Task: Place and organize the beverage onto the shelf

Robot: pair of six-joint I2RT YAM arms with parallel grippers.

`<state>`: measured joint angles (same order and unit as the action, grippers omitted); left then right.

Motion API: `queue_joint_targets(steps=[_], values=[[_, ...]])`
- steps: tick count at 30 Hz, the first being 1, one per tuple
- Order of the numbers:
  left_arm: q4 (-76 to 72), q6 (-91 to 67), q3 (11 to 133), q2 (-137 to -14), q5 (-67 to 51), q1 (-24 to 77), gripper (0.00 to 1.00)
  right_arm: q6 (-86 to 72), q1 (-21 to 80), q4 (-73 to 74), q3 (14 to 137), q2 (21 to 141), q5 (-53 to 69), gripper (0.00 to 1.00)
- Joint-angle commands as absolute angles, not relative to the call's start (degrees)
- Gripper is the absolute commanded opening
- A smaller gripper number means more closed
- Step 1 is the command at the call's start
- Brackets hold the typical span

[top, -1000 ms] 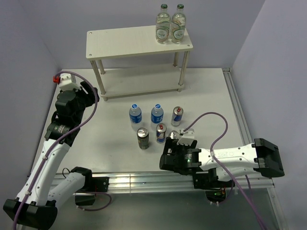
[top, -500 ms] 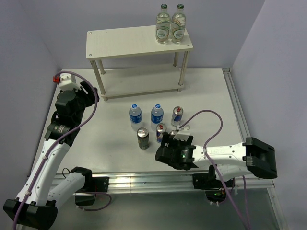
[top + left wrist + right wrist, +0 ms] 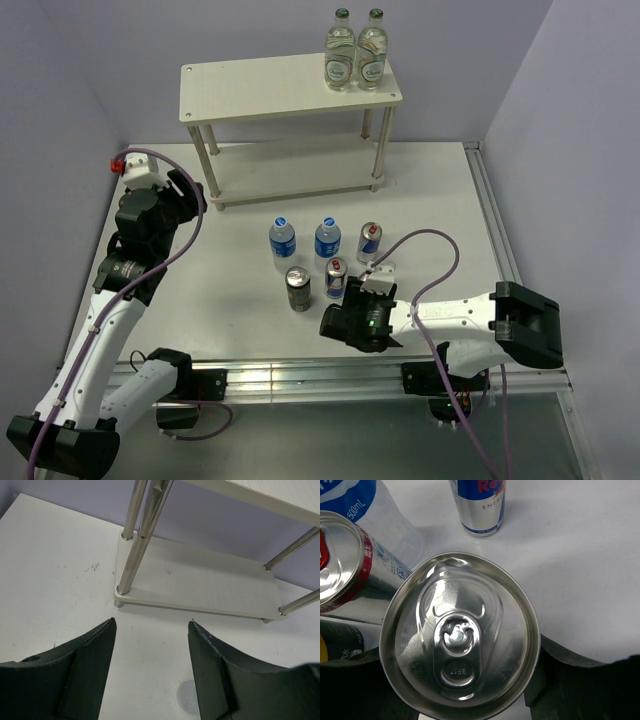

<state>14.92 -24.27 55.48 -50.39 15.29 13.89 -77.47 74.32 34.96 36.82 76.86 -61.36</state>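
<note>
1. The shelf (image 3: 290, 88) stands unmoved at the far side of the surface (image 3: 440, 200), with two green-capped bottles (image 3: 340, 50) on its top board.
2. The right arm (image 3: 460, 318) has slid further left. The right gripper (image 3: 360, 293) now covers one can (image 3: 459, 637), its jaws close on either side; I cannot tell whether they grip.
3. The left gripper (image 3: 152, 630) has not moved. Its jaws are released.
4. The beverages stand in front of the shelf: two water bottles (image 3: 282, 243), two slim blue-and-silver cans (image 3: 369, 241) and one dark can (image 3: 298, 289).

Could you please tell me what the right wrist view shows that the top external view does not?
Only the right wrist view shows the silver lid and pull tab of the can directly beneath it. Only the top external view shows the shelf and the two green-capped bottles on its top board. Both show the upright blue-and-silver can beyond.
</note>
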Motion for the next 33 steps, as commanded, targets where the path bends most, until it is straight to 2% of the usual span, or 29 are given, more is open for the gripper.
queue_joint_targets(steps=[1, 3, 6, 8, 12, 15, 21, 29, 33], values=[[14.06, -23.73, 55.55, -49.48, 14.59, 13.62, 0.65, -85.15, 74.96, 48.02, 43.40, 74.54, -65.39, 0.00], [13.97, -23.64, 55.46, -49.39, 14.50, 13.62, 0.65, -86.04, 75.93, 52.54, 47.61, 72.61, -65.83, 0.00], [14.06, -23.64, 55.72, -49.57, 14.24, 13.54, 0.65, -77.31, 76.64, 53.71, 52.19, 64.72, -65.74, 0.00], [14.15, -23.64, 55.64, -49.40, 14.06, 13.27, 0.65, -71.92, 76.64, 50.11, 54.13, 61.19, -66.35, 0.00], [13.89, -23.56, 55.55, -48.96, 14.06, 13.10, 0.65, -49.99, 75.16, 37.82, 60.18, 56.95, -67.50, 0.00], [13.97, -23.64, 55.55, -48.96, 13.97, 12.75, 0.65, -40.30, 71.74, 31.48, 65.64, 59.57, -68.20, 0.00], [13.89, -23.56, 55.28, -48.87, 14.59, 12.57, 0.65, -24.64, 61.36, 15.49, 71.71, 65.90, -57.23, 0.00], [13.80, -22.76, 55.02, -49.31, 14.33, 12.57, 0.65, -22.06, 45.73, 9.59, 79.71, 80.23, -48.52, 0.00], [13.62, -22.76, 54.76, -49.57, 13.89, 12.57, 0.65, -21.97, 41.32, 7.12, 81.21, 86.99, -46.41, 0.00]])
